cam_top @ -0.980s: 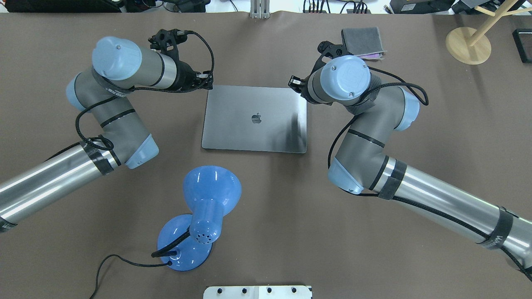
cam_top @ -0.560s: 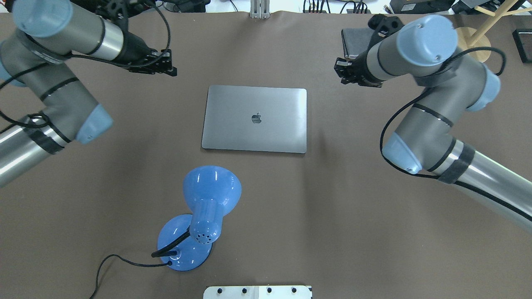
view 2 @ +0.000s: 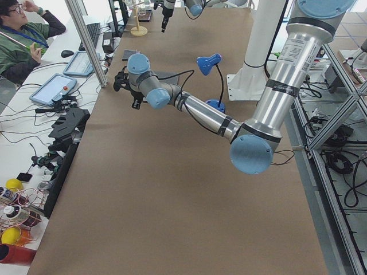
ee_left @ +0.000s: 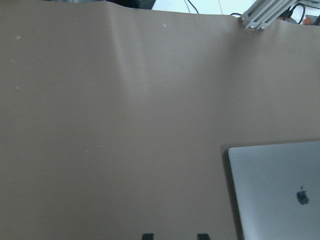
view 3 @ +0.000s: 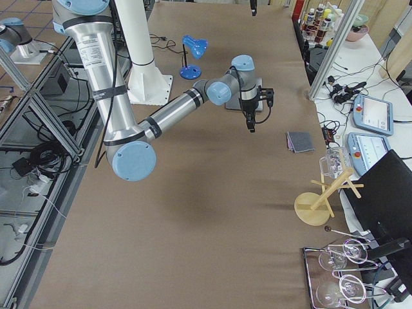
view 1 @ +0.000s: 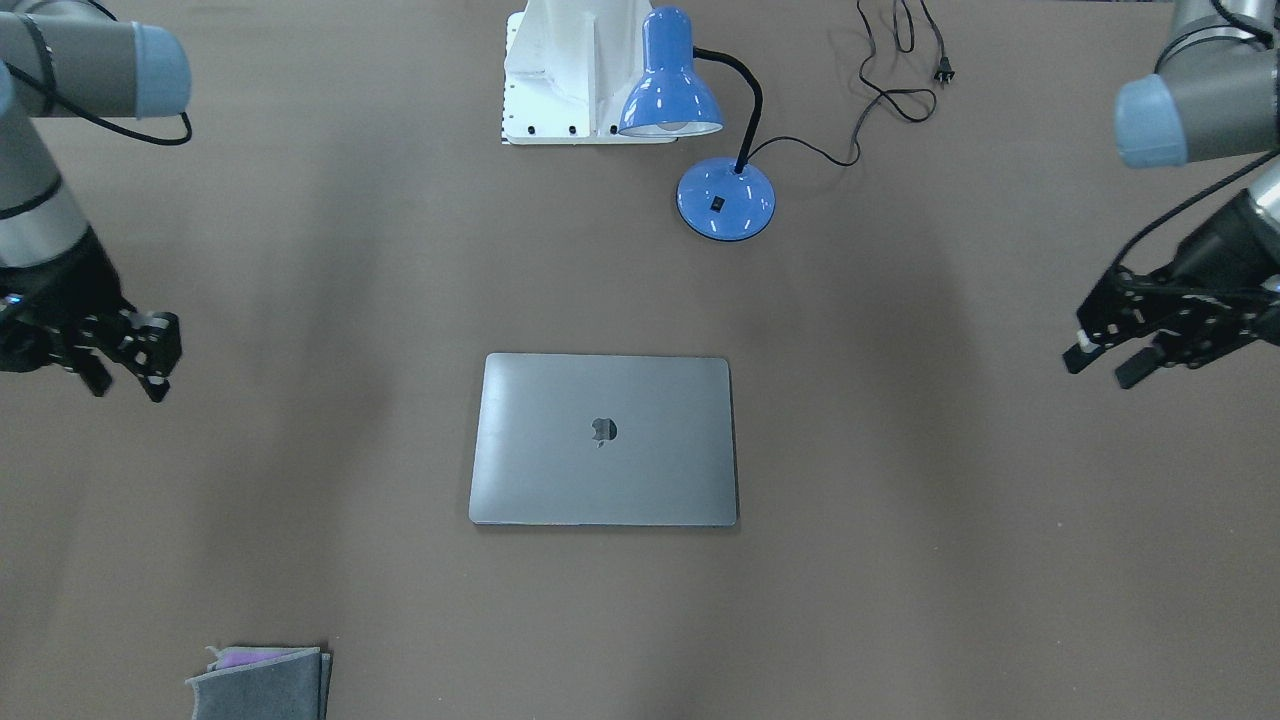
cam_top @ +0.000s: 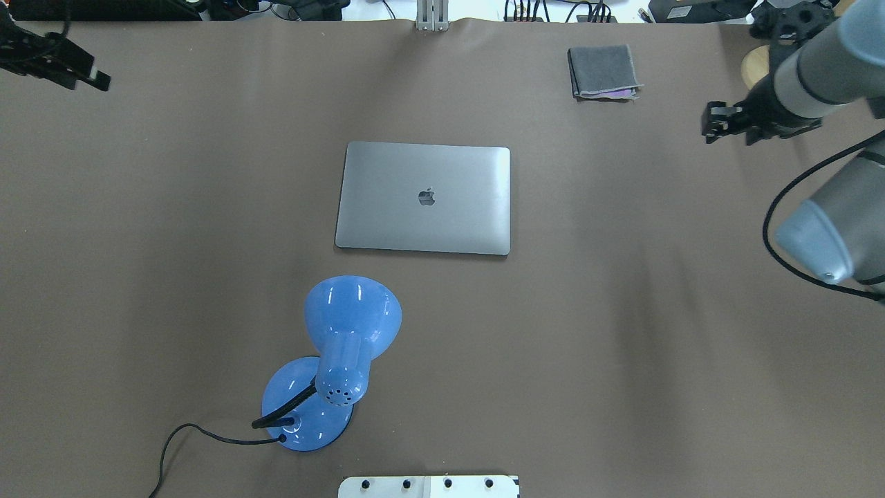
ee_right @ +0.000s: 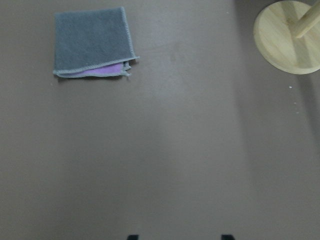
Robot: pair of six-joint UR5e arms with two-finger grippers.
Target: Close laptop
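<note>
Laptop (view 1: 603, 440) lies shut and flat mid-worktop (view 1: 900, 560). Facing the robot, you see the left gripper (view 1: 1098, 365) and right gripper (view 1: 128, 382) well apart from it, both spread open and empty. From above, the right arm (cam_top: 819, 214) bends in at the edge.

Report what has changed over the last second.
Both arms swung outward, away from the far corners of the laptop: the left gripper far out to the robot's left, the right gripper far out to its right. Both are open and empty. The laptop stayed shut and in place; the blue lamp and folded grey cloth did not move.
</note>
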